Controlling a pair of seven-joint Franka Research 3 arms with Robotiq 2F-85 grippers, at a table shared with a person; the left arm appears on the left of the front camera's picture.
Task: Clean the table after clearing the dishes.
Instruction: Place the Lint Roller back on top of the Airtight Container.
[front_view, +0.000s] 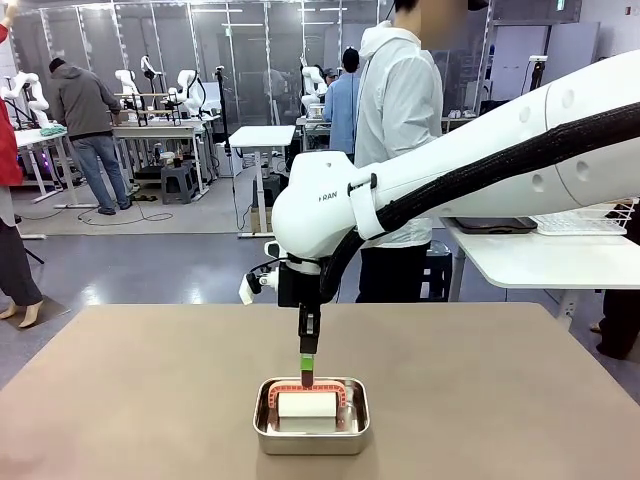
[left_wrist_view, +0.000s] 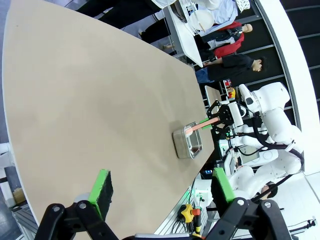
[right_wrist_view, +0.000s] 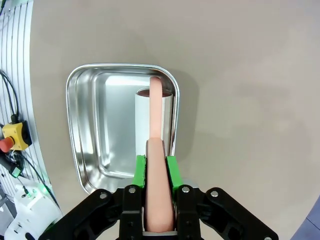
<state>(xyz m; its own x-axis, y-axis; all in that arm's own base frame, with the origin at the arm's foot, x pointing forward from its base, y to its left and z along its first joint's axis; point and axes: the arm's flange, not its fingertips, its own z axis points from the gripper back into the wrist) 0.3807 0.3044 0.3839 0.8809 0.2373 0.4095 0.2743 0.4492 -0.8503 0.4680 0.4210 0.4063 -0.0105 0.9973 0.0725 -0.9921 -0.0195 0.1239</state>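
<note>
Bench (front_view: 120, 390) | tan top spread across the foreground | steel pan (front_view: 311, 430) near its front edge | right pincer (right_wrist_view: 155, 172) clamped on pink roller handle (right_wrist_view: 155, 115) above pan | left pincer (left_wrist_view: 160, 187) held wide.

Robotics lab, open-plan hall. Beyond the right hand (front_view: 307, 375) and its tan desk (front_view: 150, 400): rows of white-topped work tables (front_view: 262, 137), several carrying white robot arms (front_view: 187, 90) on mounts. Glass partition walls (front_view: 150, 40) at the far end, grey floor, cables trailing across it. People (front_view: 82, 120) stand working at the far tables; one person (front_view: 400, 110) stands just past the desk.
</note>
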